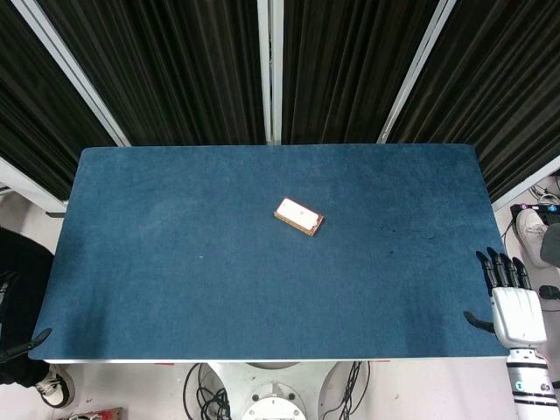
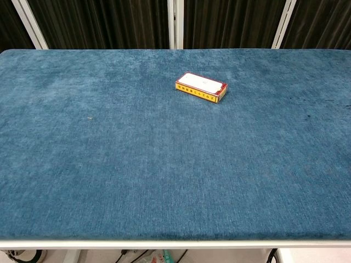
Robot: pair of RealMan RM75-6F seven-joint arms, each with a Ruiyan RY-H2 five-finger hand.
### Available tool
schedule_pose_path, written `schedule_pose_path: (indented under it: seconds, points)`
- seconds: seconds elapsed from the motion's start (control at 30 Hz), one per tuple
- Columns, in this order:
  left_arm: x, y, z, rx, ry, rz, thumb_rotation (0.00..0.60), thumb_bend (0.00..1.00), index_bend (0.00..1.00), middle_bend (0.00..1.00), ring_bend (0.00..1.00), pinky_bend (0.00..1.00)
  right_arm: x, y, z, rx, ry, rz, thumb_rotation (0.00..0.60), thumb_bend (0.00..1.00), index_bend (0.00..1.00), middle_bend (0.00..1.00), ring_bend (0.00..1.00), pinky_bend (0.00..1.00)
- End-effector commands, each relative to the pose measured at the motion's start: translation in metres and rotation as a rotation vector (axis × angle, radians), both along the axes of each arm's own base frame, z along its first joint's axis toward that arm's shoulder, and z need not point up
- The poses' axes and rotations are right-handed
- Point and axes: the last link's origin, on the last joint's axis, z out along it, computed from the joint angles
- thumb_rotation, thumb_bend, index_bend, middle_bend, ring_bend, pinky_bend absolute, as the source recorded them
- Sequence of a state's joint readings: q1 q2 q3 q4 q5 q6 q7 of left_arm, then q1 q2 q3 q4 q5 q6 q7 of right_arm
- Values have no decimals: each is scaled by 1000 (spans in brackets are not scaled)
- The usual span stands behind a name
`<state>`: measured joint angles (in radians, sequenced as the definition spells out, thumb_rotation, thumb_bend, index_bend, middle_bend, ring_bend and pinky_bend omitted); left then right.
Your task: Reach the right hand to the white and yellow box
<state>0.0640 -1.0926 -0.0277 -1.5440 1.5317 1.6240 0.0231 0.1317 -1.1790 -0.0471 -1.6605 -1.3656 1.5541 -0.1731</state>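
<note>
A small flat white and yellow box lies near the middle of the blue table, turned at a slight angle. The chest view shows the box white on top with a yellow and red side. My right hand hovers at the table's front right corner, fingers straight and spread, thumb out to the side, holding nothing. It is far to the right of the box and nearer the front. Of my left hand only a dark fingertip shows, at the front left corner. Neither hand appears in the chest view.
Black curtains with white frame posts stand behind the table. A dark-clothed figure with a shoe is off the left edge; cables and another shoe lie on the floor at right.
</note>
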Motion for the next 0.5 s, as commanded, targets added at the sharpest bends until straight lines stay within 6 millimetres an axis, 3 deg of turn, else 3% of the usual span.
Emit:
schedule_pose_path:
  seconds: [0.03, 0.33, 0.5]
  points:
    - [0, 0, -1, -3, -2, 2, 449, 95, 109, 104, 108, 211, 1, 4, -3, -2, -34, -6, 600, 0, 0, 0, 0, 0]
    - [1, -2, 0, -12, 0, 0, 450, 95, 109, 104, 108, 211, 1, 0, -9, 20, -65, -30, 600, 0, 0, 0, 0, 0]
    - [2, -2, 1, -10, 0, -2, 450, 96, 109, 104, 108, 211, 20, -25, -23, 78, -92, 19, 600, 0, 0, 0, 0, 0]
